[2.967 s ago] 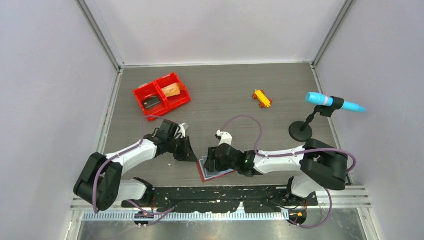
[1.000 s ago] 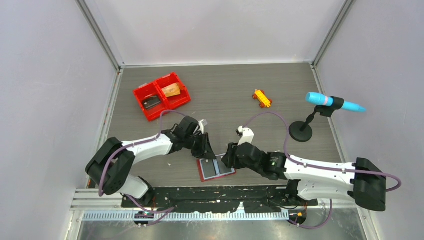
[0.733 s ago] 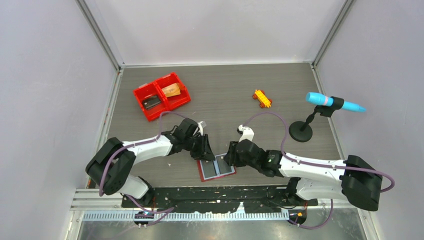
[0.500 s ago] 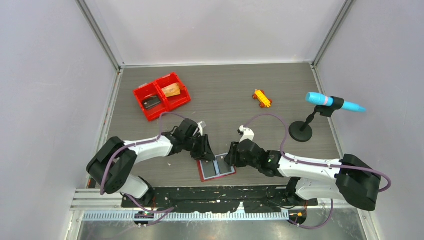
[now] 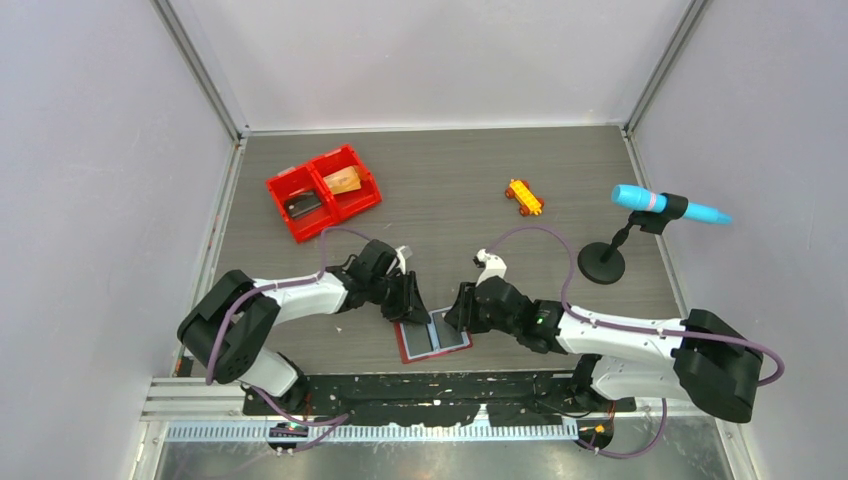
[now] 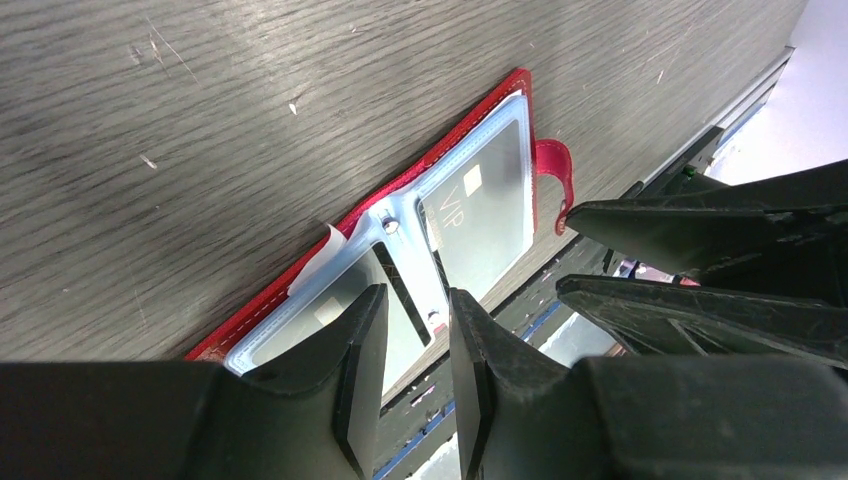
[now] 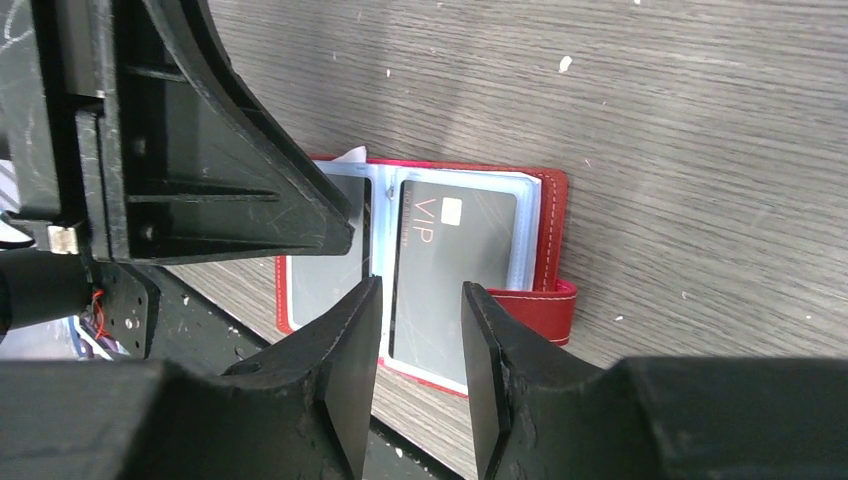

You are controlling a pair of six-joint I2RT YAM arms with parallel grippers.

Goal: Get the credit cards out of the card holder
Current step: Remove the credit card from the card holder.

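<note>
The dark red card holder (image 5: 405, 350) lies open flat near the table's front edge, its pale blue clear sleeves facing up. A grey credit card marked VIP (image 7: 450, 265) sits inside the right sleeve, and another grey card (image 7: 320, 280) in the left sleeve. The snap tab (image 7: 540, 310) sticks out on the right. My left gripper (image 5: 412, 306) hovers over the holder's far left corner, open and empty. My right gripper (image 5: 459, 314) hangs over its right side, also open and empty. In the left wrist view the holder (image 6: 470, 130) shows past my left gripper (image 6: 415, 300).
A bright red two-compartment bin (image 5: 323, 192) stands at the back left. An orange-yellow toy vehicle (image 5: 524, 197) lies at the back right. A blue microphone (image 5: 668, 208) on a black stand (image 5: 601, 263) is at the right. The black rail (image 5: 450, 385) runs just below the holder.
My left gripper moved right to the holder's far left corner. My right gripper drew back from above the holder to its right edge. Both have barely shifted in the last half second.
</note>
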